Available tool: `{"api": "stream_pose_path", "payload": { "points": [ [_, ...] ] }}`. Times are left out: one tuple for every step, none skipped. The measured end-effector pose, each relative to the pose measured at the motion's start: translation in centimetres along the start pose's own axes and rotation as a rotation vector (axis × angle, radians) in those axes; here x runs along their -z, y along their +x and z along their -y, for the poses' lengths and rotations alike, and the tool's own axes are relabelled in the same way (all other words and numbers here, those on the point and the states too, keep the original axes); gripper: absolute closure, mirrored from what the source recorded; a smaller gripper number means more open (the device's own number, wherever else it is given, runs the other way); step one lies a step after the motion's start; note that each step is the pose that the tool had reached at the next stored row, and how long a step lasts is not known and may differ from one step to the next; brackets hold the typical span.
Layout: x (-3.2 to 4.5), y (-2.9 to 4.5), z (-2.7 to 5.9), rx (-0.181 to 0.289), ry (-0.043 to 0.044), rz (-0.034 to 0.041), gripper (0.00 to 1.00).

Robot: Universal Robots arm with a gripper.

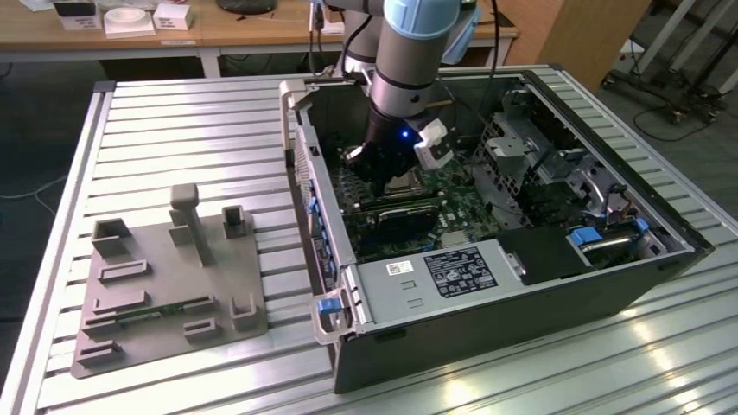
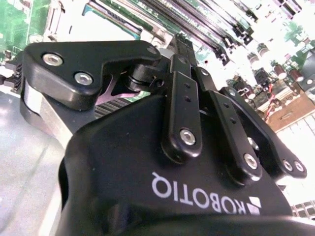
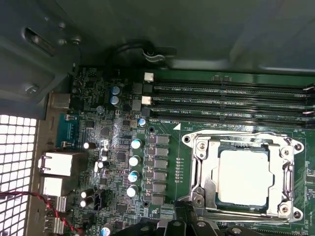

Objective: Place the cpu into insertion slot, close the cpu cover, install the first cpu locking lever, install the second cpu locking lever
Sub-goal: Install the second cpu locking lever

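The gripper hangs inside the open computer case, hemmed by the case wall, the memory slots and a drive cage beside the socket.

The arm is a round grey tube with a pale blue joint cap at its upper end. At its 6 o'clock end sit a black wrist, a small blue light and a white clip-on block at 4 o'clock. In the second wrist view the gripper is matte black: a rounded body with white lettering, flat link bars pinned by silver screws, and a silver collar at 9 o'clock.
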State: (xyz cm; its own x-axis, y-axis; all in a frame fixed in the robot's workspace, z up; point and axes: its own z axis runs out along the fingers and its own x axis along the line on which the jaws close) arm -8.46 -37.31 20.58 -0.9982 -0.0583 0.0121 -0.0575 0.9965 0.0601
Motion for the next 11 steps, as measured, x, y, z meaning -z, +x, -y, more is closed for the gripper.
{"api": "stream_pose_path", "payload": {
  "points": [
    [0.13, 0.00, -0.01, 0.000, -0.0001, 0.0001, 0.90],
    [0.28, 0.00, -0.02, 0.000, -0.0001, 0.0002, 0.90],
    [0.45, 0.00, -0.03, 0.000, 0.0000, 0.0003, 0.90],
    [0.64, 0.01, -0.05, 0.000, 0.0000, 0.0005, 0.90],
    [0.86, 0.01, -0.07, 0.000, 0.0000, 0.0008, 0.90],
    [1.11, 0.01, -0.10, 0.000, 0.0000, 0.0012, 0.90],
    [1.36, 0.01, -0.13, 0.000, 0.0001, 0.0016, 0.90],
    [1.62, 0.01, -0.15, 0.000, 0.0001, 0.0021, 0.90],
    [1.89, 0.02, -0.17, 0.000, 0.0000, 0.0027, 0.90],
    [2.13, 0.02, -0.19, 0.000, 0.0001, 0.0031, 0.90],
    [2.36, 0.02, -0.21, 0.000, 0.0002, 0.0035, 0.90]
  ]
}}
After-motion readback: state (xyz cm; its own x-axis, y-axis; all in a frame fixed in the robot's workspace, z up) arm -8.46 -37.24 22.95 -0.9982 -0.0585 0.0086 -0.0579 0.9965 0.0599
